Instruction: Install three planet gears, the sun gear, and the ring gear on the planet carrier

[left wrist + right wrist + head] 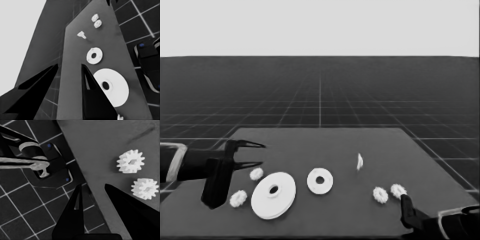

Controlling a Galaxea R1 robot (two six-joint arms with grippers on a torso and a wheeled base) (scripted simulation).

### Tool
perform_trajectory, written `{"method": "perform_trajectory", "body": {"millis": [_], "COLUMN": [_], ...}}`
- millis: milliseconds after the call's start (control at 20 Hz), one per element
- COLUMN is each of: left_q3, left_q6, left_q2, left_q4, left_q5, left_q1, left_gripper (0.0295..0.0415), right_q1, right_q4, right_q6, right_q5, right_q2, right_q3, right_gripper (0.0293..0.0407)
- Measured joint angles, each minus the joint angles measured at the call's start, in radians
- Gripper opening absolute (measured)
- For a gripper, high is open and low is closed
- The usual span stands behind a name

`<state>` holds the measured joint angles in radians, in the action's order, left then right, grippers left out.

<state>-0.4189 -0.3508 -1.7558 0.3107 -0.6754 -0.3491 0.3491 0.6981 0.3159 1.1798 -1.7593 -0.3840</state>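
Nothing installed: smaller round part (320,181) bare mid-worktop, larger round part (273,195) beside it, four gears loose. We see left hand (255,155) and right hand (100,192) parked, fingers apart, empty

Even, dim light; faint shadows beneath white parts; no glare.

Open table (325,142) along the far half. Narrow gap between larger round part (273,195) and smaller round part (320,181). Thin white piece (359,161) alone right of centre, room all round. Two gears (380,195) (398,190) crowded just beside right tool (405,200). Two more gears (256,173) (238,198) hemmed between left tool (252,155) and larger round part.
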Motion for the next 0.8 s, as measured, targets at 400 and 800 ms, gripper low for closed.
{"method": "perform_trajectory", "body": {"millis": [400, 800], "left_q3": [-0.749, -1.186], "left_q6": [1.12, 1.1], "left_q2": [-0.409, -0.59], "left_q4": [-0.011, -0.112], "left_q5": [-0.737, -0.677], "left_q1": [0.316, 0.459], "left_gripper": [0.0392, 0.0385], "right_q1": [0.007, 0.006], "right_q4": [-0.002, 0.0], "right_q6": [0.0, 0.0], "right_q5": [0.0, 0.0], "right_q2": [0.0, 0.0], "right_q3": [-0.002, -0.003], "right_gripper": [0.0384, 0.0385]}}
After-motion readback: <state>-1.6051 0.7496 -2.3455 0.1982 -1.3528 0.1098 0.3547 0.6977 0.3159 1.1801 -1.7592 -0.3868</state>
